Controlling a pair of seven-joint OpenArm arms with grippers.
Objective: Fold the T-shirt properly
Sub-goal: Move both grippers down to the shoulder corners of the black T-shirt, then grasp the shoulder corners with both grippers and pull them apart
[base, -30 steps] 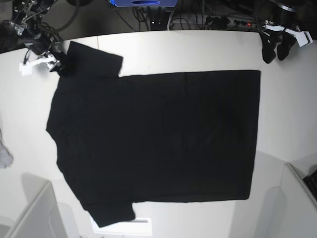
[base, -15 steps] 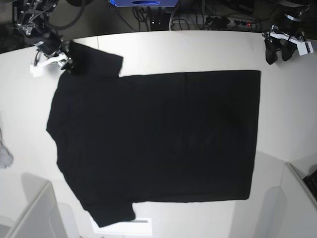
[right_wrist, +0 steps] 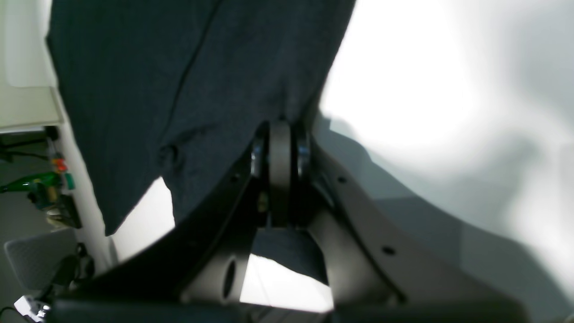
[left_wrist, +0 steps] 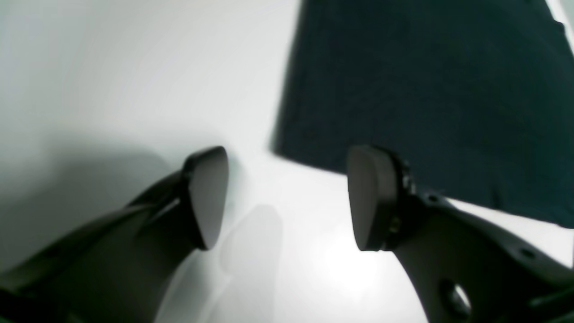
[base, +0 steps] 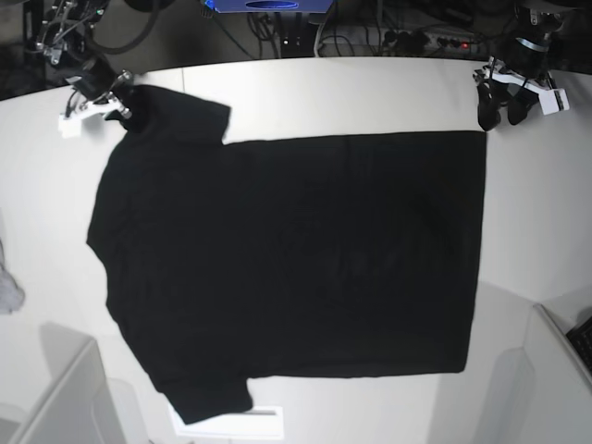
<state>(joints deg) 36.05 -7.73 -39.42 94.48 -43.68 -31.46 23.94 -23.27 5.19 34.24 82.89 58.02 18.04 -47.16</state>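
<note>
Left wrist: my left hand (left_wrist: 287,197) hangs spread above the worktop (left_wrist: 112,80), just off the T-shirt (left_wrist: 426,89) corner. Right wrist: my right hand (right_wrist: 280,148) pinches a sleeve edge. Base: T-shirt flat on worktop.

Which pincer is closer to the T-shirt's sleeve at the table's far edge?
Right. The right pincer is shut on that sleeve of the T-shirt; the left pincer hangs open beside the hem corner, opposite end.
</note>
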